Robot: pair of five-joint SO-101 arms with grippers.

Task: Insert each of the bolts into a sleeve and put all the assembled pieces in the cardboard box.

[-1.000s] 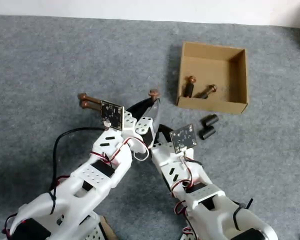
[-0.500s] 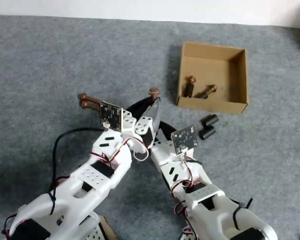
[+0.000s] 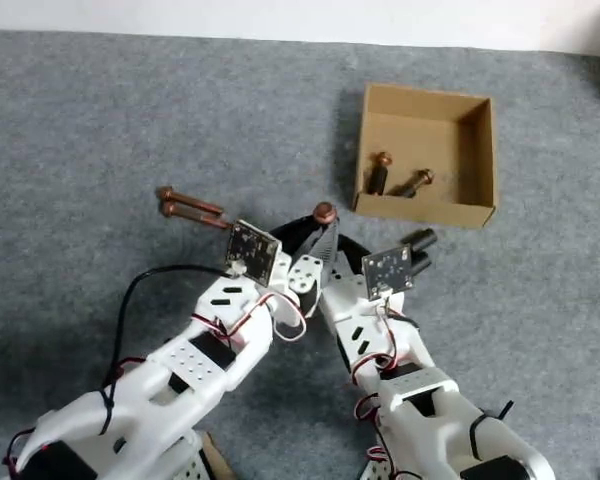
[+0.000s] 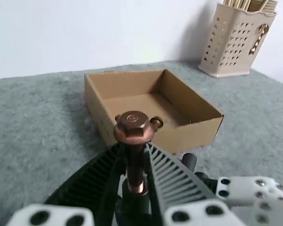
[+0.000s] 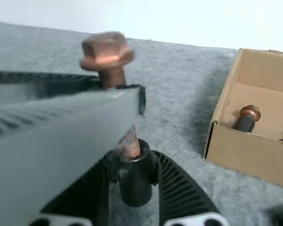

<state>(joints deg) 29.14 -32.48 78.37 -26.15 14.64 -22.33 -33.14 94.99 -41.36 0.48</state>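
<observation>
Alignment hold, mid-bench: copper hex-head bolt [image 4: 132, 126] clamped upright in left claw [image 4: 132, 162], tip down in black cylindrical sleeve [image 5: 133, 181] gripped by right claw [image 5: 132, 162]. Held coaxial, likely for straight push. Brown cardboard box [image 3: 477, 150] near, toward far right corner.

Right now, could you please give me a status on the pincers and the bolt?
Left pincer shut on bolt, right pincer shut on sleeve. Bolt tip in sleeve, head well above it. Loose sleeves lie by the cardboard box.
</observation>
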